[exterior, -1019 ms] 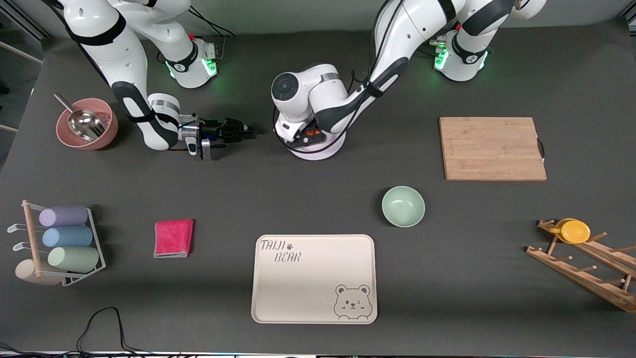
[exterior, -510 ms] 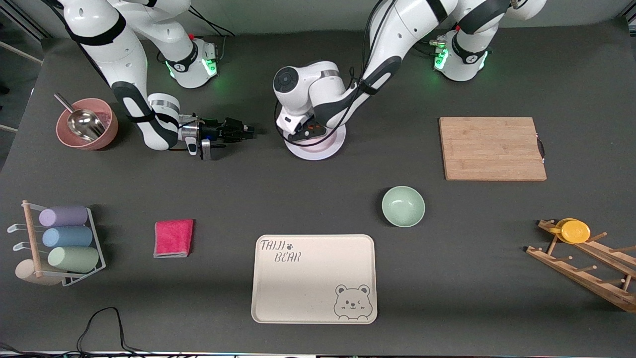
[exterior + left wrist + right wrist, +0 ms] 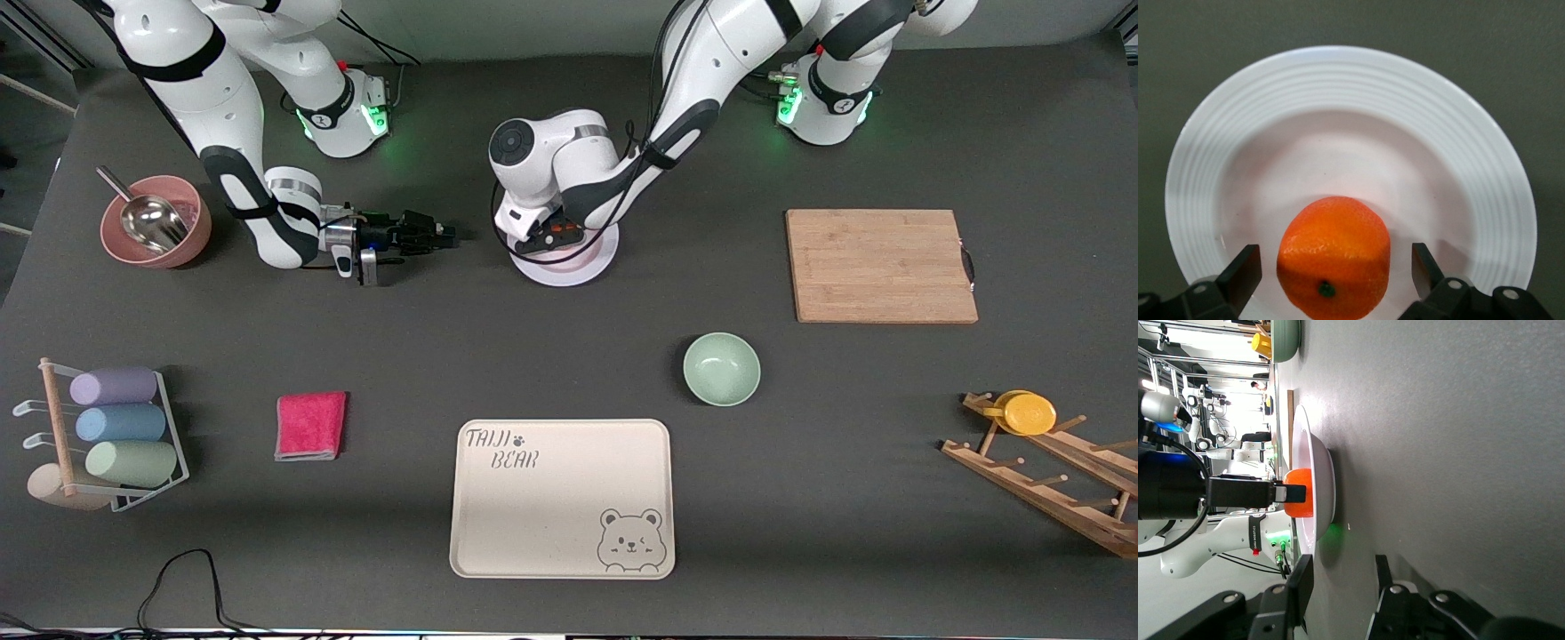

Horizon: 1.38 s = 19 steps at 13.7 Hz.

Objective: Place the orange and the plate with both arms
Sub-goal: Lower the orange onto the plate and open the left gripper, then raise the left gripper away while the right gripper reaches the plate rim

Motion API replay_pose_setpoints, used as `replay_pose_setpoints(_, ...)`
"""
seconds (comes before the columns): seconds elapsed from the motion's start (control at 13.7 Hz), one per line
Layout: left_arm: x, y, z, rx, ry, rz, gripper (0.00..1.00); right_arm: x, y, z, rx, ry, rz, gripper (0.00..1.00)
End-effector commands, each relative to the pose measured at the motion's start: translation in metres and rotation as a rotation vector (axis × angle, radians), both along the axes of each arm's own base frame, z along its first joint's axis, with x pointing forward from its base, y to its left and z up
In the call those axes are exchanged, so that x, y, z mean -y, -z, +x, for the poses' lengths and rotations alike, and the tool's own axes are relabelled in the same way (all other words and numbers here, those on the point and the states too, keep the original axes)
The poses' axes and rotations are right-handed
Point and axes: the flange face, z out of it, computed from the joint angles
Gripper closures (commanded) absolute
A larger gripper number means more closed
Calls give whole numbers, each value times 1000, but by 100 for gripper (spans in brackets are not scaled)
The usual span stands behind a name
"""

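You see the small round orange fruit point(image 3: 1334, 257) resting on the pale round plate point(image 3: 1351, 87), between the left gripper's point(image 3: 1334, 273) wide-spread fingers, untouched. The right gripper point(image 3: 1338, 587), part-open and empty, waits beside the plate.

The orange point(image 3: 1333, 255) sits on the plate point(image 3: 1351, 83) — the green bowl point(image 3: 721, 368) is nearer the front camera.

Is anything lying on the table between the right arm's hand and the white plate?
No. In the right wrist view, only bare dark table lies between the right hand and the plate, which holds the orange.
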Motion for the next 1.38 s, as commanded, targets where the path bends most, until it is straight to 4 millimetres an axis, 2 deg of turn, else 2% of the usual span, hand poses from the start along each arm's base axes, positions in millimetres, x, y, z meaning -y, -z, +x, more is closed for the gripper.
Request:
replay_pose_setpoints(0.0, -20, -35, 38, 49, -56, 19, 0, 0, 8, -2, 10, 13, 9, 56)
replay_pose_setpoints(0.15, -40, -71, 72, 63, -78, 47, 2, -2, 9, -3, 9, 10, 9, 56)
replay_pose_setpoints(0.29, -79, -113, 115, 90, -101, 59, 3, -3, 9, 1, 15, 12, 10, 56)
replay_pose_setpoints(0.36, -108, -133, 141, 99, -114, 67, 2, -9, 9, 1, 16, 28, 12, 56)
replay_pose_setpoints(0.58, -215, -181, 214, 82, -157, 90, 0, -36, 10, 4, 26, 58, 18, 56)
replay_pose_setpoints(0.73, -297, -202, 254, 85, -194, 87, 0, -55, 13, 6, 33, 76, 21, 56)
replay_pose_setpoints(0.87, -379, -214, 284, 89, -215, 79, 0, -77, 17, 6, 39, 97, 23, 56)
replay_pose_setpoints(1.16, -528, -236, 314, 77, -227, 18, 0, -118, 21, 4, 45, 131, 51, 56)
replay_pose_setpoints(1.31, -580, -241, 315, 74, -236, 16, 0, -130, 23, 3, 41, 144, 63, 56)
